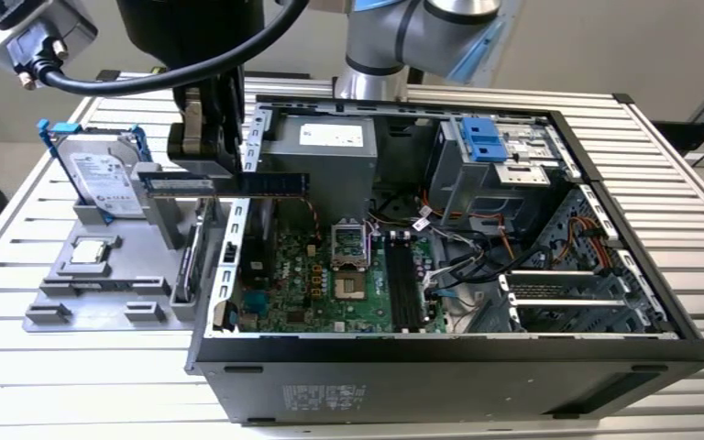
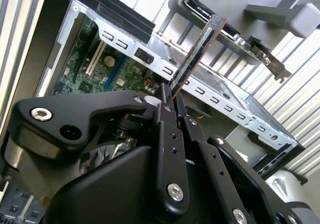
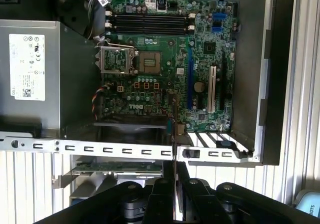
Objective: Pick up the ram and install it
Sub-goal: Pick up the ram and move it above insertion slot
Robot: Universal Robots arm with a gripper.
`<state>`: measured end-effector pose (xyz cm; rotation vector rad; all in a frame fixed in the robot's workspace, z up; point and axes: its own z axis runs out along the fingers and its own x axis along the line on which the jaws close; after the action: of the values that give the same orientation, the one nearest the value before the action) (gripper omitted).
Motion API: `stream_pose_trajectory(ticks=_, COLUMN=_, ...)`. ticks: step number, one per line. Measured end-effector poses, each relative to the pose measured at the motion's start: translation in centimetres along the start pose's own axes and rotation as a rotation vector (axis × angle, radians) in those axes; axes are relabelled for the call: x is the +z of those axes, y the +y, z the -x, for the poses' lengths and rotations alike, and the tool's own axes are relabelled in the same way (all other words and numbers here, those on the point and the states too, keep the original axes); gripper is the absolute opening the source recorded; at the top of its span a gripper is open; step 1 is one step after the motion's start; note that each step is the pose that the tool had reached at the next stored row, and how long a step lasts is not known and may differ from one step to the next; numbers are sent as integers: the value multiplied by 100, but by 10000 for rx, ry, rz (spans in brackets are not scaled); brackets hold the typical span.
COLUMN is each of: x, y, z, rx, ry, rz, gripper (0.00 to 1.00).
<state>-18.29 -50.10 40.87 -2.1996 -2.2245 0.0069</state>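
Near the table's (image 1: pixel 71 385) left edge in the exterior view, a grey tray (image 1: pixel 95 307) carries a hard drive (image 1: pixel 98 179) standing on edge, a chip (image 1: pixel 92 252) and a card (image 1: pixel 188 266) standing upright in its slot. Just right of the drive hangs the gripper (image 1: pixel 202 170), its arm cut off by the frame; its fingers (image 2: pixel 165 134) are pinched narrow on the ram (image 1: pixel 272 183). The ram lies level in the air across the left wall of the open case (image 1: pixel 450 367), its clamped part hidden by the fingers. In both wrist views it shows edge-on, so its chips are hidden. It is well apart from the motherboard (image 1: pixel 327 275) and its slots (image 1: pixel 403 284).
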Motion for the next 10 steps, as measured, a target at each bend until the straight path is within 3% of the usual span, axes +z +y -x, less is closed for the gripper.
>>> stream_pose_trajectory(ticks=10, x=-1, y=103, z=1, rx=0, ry=1, rz=0, gripper=0)
